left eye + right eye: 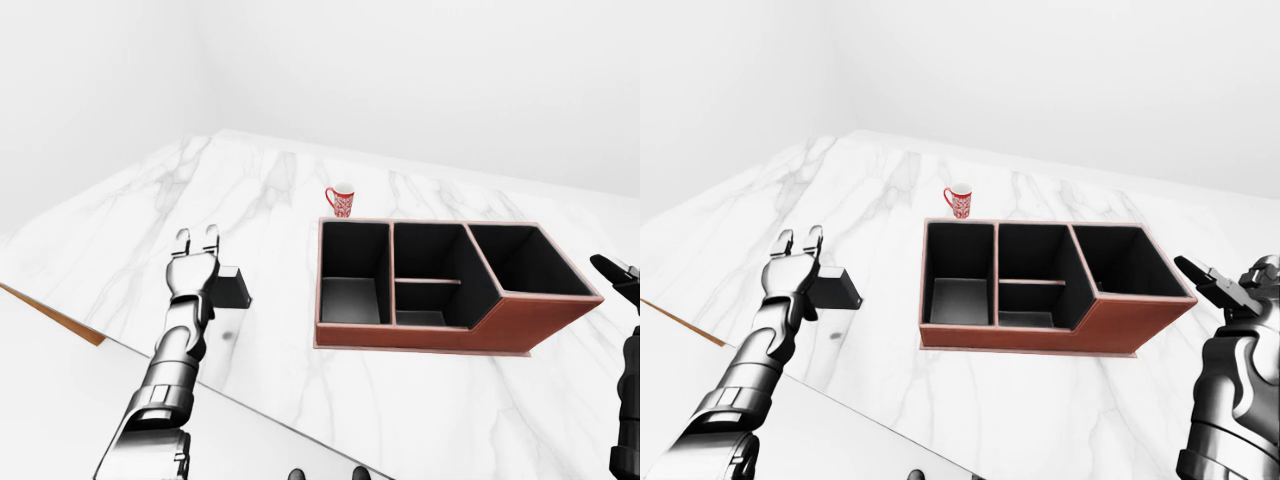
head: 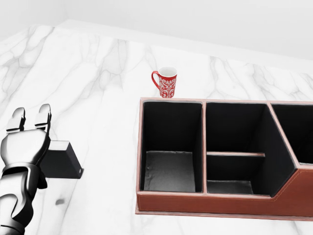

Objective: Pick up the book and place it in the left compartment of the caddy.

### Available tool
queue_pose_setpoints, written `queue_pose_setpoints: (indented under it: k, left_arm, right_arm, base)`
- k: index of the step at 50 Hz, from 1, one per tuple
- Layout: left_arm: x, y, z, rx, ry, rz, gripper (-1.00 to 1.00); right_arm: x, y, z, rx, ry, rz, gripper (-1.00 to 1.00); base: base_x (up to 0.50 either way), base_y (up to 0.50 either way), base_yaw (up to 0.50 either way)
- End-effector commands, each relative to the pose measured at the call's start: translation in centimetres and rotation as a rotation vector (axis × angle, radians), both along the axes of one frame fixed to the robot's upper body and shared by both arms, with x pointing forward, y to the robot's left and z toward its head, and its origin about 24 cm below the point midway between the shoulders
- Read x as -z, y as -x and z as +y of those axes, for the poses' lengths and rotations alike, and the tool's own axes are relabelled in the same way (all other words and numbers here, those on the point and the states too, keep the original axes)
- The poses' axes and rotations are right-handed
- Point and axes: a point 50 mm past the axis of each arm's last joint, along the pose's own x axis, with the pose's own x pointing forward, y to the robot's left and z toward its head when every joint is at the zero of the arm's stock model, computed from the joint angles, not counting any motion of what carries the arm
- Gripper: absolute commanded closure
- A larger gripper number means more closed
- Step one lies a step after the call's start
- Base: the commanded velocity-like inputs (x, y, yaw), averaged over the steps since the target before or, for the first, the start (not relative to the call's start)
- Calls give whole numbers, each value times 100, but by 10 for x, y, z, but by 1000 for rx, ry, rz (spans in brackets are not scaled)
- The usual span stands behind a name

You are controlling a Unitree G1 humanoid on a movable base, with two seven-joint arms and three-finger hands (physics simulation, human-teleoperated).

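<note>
Reaching in from the left of the head view, the left hand [image 2: 24,139] hovered over the white marble tabletop [image 2: 98,88] with its fingers [image 2: 44,115] straight and spread apart, holding nothing. The book [image 2: 61,160], a small dark block, stood upright on the tabletop just beside that hand, on its right in the view and partly hidden by the palm; whether the hand touched it could not be told. A small dark spot marked the marble below the book.

To the right of the book, well apart from it, sat the caddy [image 2: 215,201], a red-brown box with black lining and a lower rim that stepped up toward the right. Its left compartment [image 2: 171,166] held nothing, showing only a grey floor. The middle section was split by a low crosswise divider, and a third section opened at the right edge of the view.

A red-and-white patterned mug [image 2: 166,82] stood upright just beyond the caddy's upper left rim, handle to the left.

At the right edge of the right-eye view the right hand [image 1: 1238,300] was raised beside the caddy, away from it, its fingers [image 1: 1200,275] extended and empty.
</note>
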Motion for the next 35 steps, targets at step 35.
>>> queue_pose_setpoints:
  k: [35]
  left_arm:
    - [-5, 3, -1, 8, 29, -27, -100]
  right_arm:
    - [0, 1, 1, -7, -3, 1, -100]
  base:
    - [0, 0, 0]
